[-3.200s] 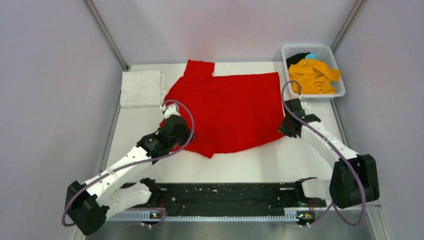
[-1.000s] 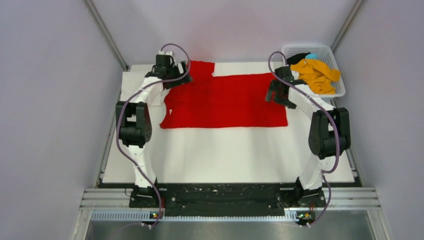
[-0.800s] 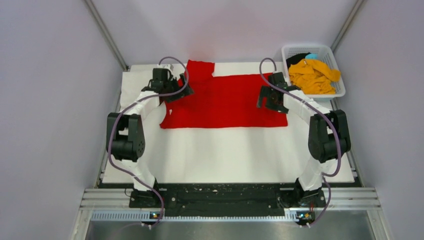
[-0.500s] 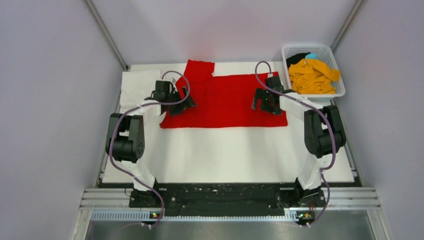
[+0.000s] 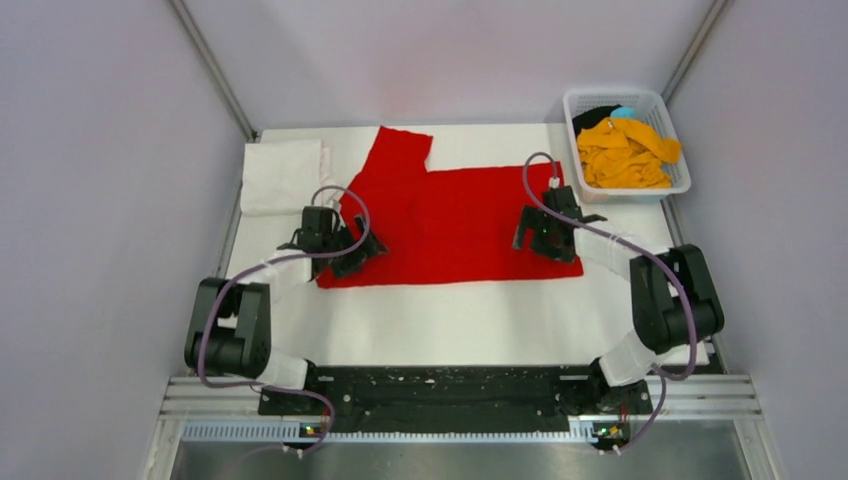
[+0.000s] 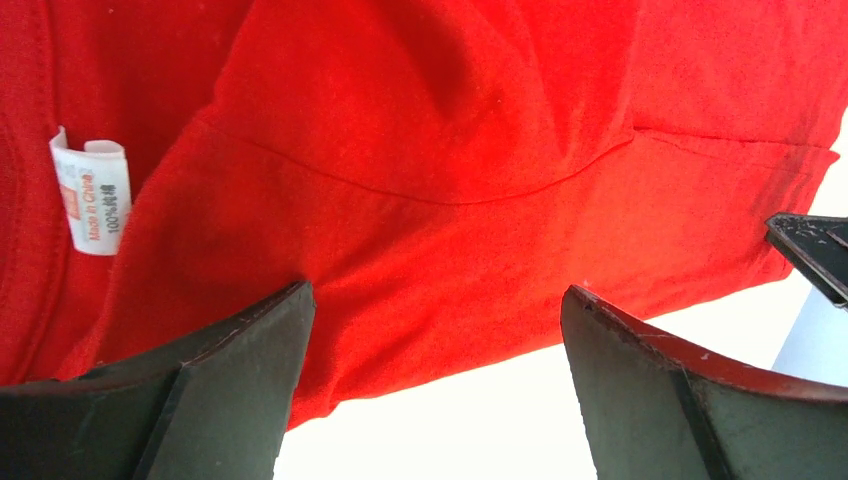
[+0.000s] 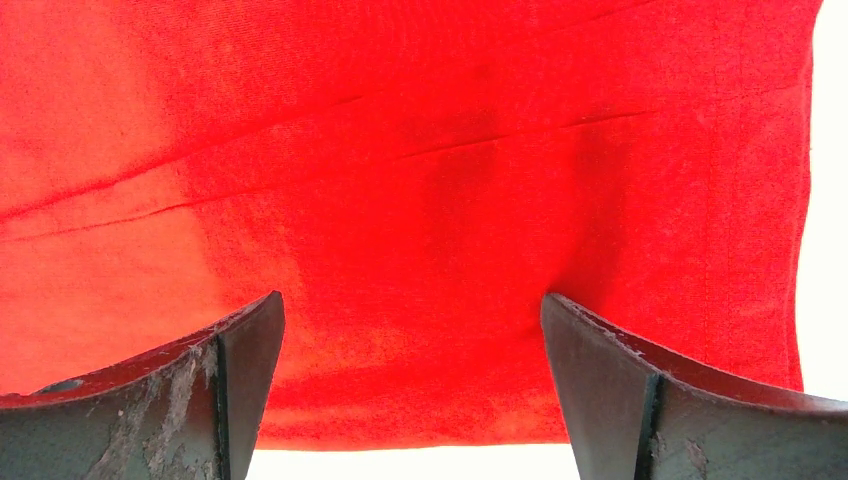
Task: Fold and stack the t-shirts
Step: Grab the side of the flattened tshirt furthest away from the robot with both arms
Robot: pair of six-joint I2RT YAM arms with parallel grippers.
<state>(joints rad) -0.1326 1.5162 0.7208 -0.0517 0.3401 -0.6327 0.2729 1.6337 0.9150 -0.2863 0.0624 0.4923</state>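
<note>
A bright red t-shirt [image 5: 450, 222] lies folded in half on the white table, one sleeve pointing to the back left. My left gripper [image 5: 345, 243] hovers open over its near left corner; in the left wrist view the red cloth [image 6: 420, 180] with its white label [image 6: 92, 190] fills the picture above the gripper [image 6: 435, 300]. My right gripper [image 5: 540, 232] is open over the near right corner, red cloth [image 7: 420, 180] spanning its jaws [image 7: 412, 305]. A folded white t-shirt [image 5: 282, 176] lies at the back left. An orange-yellow t-shirt [image 5: 622, 152] and a black one [image 5: 596, 115] sit in the basket.
The white lattice basket [image 5: 670, 110] stands at the back right corner. A small blue thing [image 5: 623, 111] shows in it beside the black cloth. Metal frame posts rise at both back corners. The black rail [image 5: 450, 392] runs along the near edge.
Both arms have drawn back from the shirt's far edge toward its near edge, jaws now open. The red shirt's sleeve has shifted a little and the near edge sits slightly closer.
</note>
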